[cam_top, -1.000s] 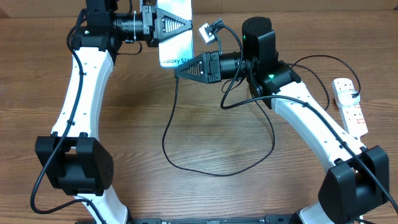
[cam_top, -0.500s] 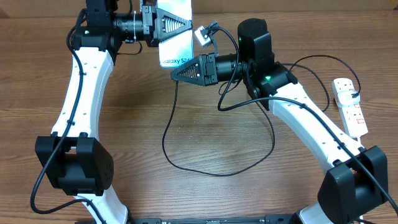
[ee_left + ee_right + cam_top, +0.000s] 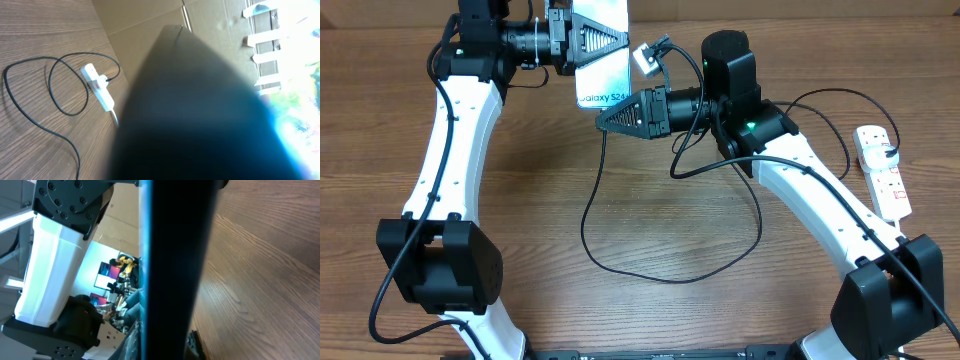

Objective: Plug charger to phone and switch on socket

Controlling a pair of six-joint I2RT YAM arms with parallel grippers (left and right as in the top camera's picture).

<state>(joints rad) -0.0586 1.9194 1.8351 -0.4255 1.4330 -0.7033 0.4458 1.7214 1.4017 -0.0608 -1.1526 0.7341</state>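
Note:
Near the table's back edge my left gripper (image 3: 618, 40) is shut on the phone (image 3: 603, 72), holding it above the table with its light screen and "Galaxy S24" text facing up. The phone's dark body fills the left wrist view (image 3: 200, 115) and crosses the right wrist view as a dark bar (image 3: 175, 255). My right gripper (image 3: 601, 118) points left, with its tips right at the phone's near end. It is shut on the tip end of the charger (image 3: 588, 215), whose black cable hangs down and loops over the table. The white socket (image 3: 886, 178) lies at the far right with the cable running to it.
The black cable (image 3: 30, 120) loops widely over the wooden table between the arms and reaches the power strip (image 3: 99, 89). Cardboard panels stand behind the table. My left arm's white link (image 3: 55, 255) shows close beyond the phone in the right wrist view.
My right gripper has shifted slightly left, closer to the phone's near end, and its jaws have closed. The left arm and the phone have stayed still.

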